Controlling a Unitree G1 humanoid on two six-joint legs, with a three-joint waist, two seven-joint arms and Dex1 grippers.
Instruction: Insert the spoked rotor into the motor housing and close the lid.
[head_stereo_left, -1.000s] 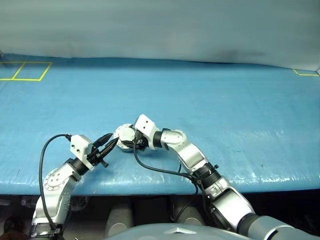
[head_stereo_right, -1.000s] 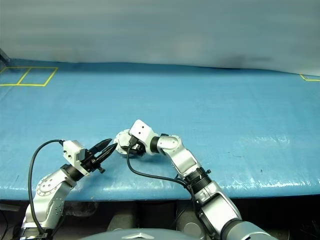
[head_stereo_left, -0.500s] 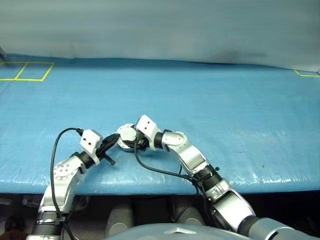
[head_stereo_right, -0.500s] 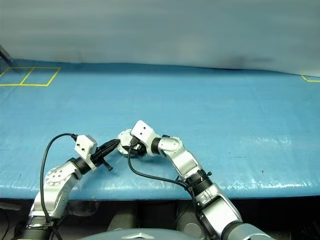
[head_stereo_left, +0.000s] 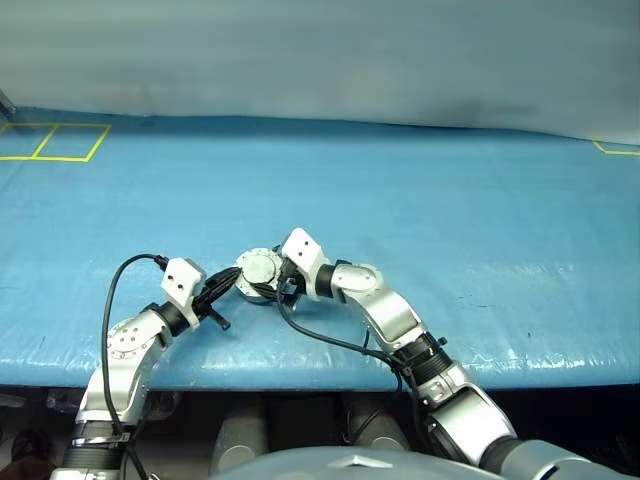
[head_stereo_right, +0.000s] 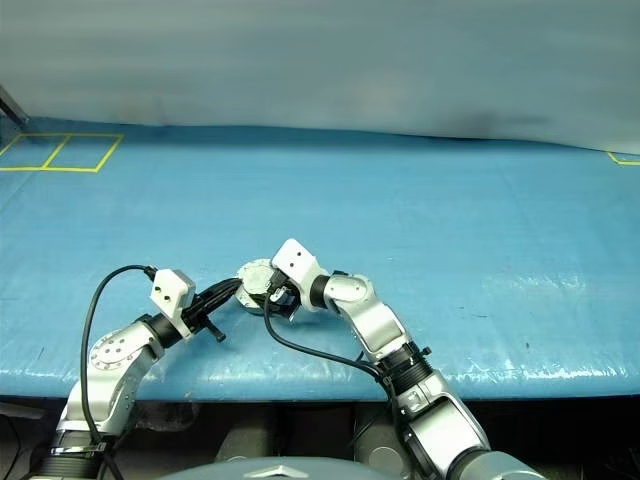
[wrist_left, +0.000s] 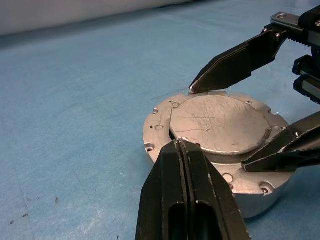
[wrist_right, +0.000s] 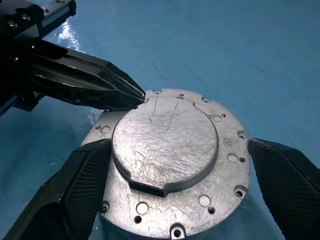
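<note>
The motor housing (wrist_right: 227, 150), a round silver case with screw holes in its rim, sits on the blue table near the front edge (head_stereo_left: 262, 270). The lid (wrist_right: 165, 145), a scratched round plate, lies flat and closed on top (wrist_left: 217, 122). The spoked rotor is hidden. My left gripper (wrist_left: 179, 145) is shut, its tips touching the housing's rim at the lid's edge (wrist_right: 136, 97). My right gripper (wrist_right: 177, 145) is open, one finger (wrist_left: 235, 62) on each side of the housing, holding nothing.
Blue sheeting covers the table (head_stereo_left: 450, 200), with its front edge (head_stereo_left: 330, 372) close below the housing. Yellow tape squares (head_stereo_left: 55, 142) mark the far left corner, and a yellow mark (head_stereo_left: 612, 147) the far right. A black cable (head_stereo_left: 330, 338) loops from the right wrist.
My left gripper moved in to the housing and shut. My right gripper's fingers spread wider and its wrist drew slightly right. The housing stayed put.
</note>
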